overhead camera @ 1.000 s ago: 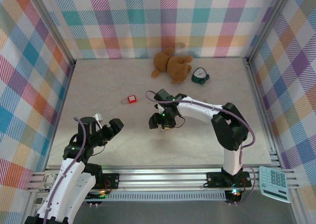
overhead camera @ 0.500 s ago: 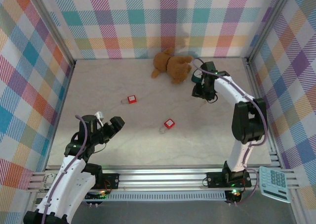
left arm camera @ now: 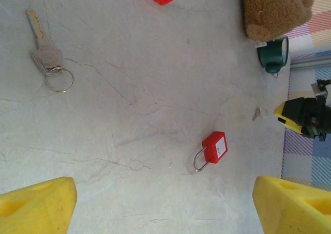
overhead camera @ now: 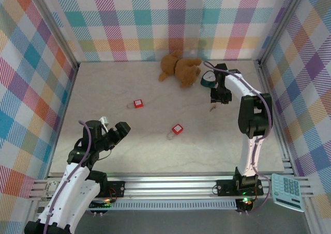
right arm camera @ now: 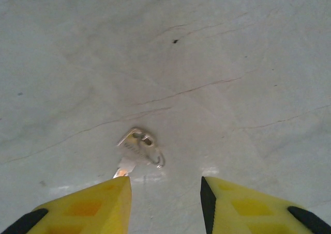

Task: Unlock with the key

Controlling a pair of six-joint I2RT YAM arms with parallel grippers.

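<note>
The right arm reaches to the far right of the surface (overhead camera: 103,89). Its tool (right arm camera: 165,185) hangs low over the key (right arm camera: 138,145), fingers partly apart with nothing between them. The tiny silver key lies flat just ahead of the tips, its blade almost touching the finger on the left of the wrist view, not far from the small green clock (overhead camera: 208,79). To my eye the approach is off-centre. I'd shift the tool sideways until the key sits midway between the fingers, set the tips down on the surface, then close on the head, because something this thin could skid away or slip out. The left tool (left arm camera: 165,203) is spread wide and empty at the near left. Counting down by size: two arms, one teddy bear (overhead camera: 180,68), one calculator (overhead camera: 288,191), one clock, two red padlocks (overhead camera: 177,129), and two keys, the ringed key (left arm camera: 44,48) and the tiny one.
</note>
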